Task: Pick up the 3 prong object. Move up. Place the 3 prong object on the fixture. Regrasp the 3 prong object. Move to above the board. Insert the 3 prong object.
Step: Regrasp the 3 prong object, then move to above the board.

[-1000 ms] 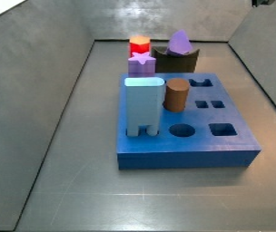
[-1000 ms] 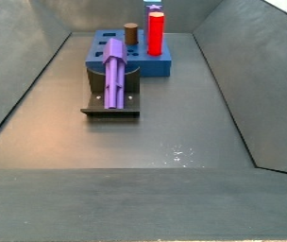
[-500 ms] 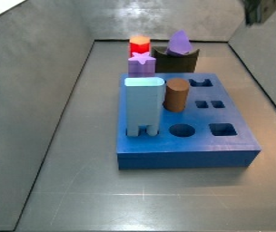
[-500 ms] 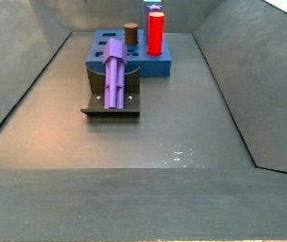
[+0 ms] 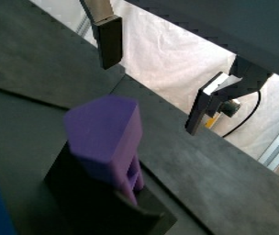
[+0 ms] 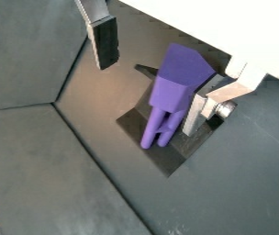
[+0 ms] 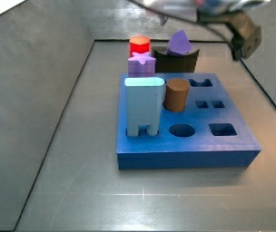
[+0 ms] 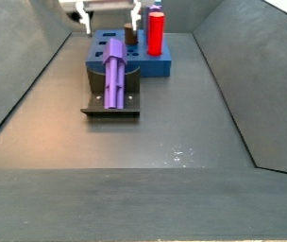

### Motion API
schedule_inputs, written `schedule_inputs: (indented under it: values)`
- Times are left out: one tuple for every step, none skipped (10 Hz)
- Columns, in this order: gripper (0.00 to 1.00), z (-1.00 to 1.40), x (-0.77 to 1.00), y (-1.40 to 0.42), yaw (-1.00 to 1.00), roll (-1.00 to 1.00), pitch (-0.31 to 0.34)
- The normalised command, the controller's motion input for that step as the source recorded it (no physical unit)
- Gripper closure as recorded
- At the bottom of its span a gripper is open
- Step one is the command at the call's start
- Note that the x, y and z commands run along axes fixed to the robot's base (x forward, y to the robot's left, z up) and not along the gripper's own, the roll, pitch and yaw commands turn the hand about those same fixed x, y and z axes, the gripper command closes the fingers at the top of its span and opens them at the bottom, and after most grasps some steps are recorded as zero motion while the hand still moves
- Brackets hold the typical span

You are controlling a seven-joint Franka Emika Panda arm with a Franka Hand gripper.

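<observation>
The violet 3 prong object (image 8: 114, 76) lies along the dark fixture (image 8: 110, 106), in front of the blue board (image 8: 162, 66). In a side view its tip (image 7: 180, 42) rises from the fixture's notch (image 7: 177, 62) behind the board (image 7: 189, 149). My gripper (image 8: 109, 19) hangs open high above them with nothing between its fingers, and it shows blurred in a side view (image 7: 213, 23). In both wrist views the object (image 5: 106, 138) (image 6: 171, 92) rests on the fixture (image 5: 93, 197) (image 6: 167, 156) below the spread fingers (image 5: 109, 41) (image 6: 106, 41), closer to one finger.
The board holds a tall pale-blue block (image 7: 142, 104), a brown cylinder (image 7: 177, 94) and a red cylinder (image 8: 155, 33), with several open holes (image 7: 213, 104). A purple star piece (image 7: 141, 62) sits in the board. Sloped grey walls (image 8: 33, 85) enclose the floor.
The gripper has come down into both side views from the top edge. The 3 prong object and the other pieces have not moved.
</observation>
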Motion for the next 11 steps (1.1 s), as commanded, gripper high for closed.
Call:
schedule_inputs:
  values:
    - [0.0,-1.0,0.11,0.01,0.0,0.07,-0.063]
    - [0.0,-1.0,0.12,0.0,-0.01,0.07,-0.05]
    - [0.0,-0.98,0.13,0.0,-0.01,0.07,-0.02]
    - [0.0,-0.83,0.12,-0.01,-0.01,0.07,0.001]
    - [0.0,-0.68,0.11,-0.01,0.0,0.07,0.023]
    - [0.0,-0.5,0.1,-0.01,0.02,0.07,0.033]
    - [0.0,-0.38,0.09,-0.02,0.04,0.07,0.03]
    - [0.0,-0.26,0.08,-0.02,0.05,0.08,0.019]
    - [1.0,0.0,0.0,0.0,0.0,0.0,0.0]
    - [1.0,1.0,-0.03,0.12,-0.15,-0.14,0.032]
    - [1.0,1.0,-0.04,0.12,-0.14,-0.15,0.031]
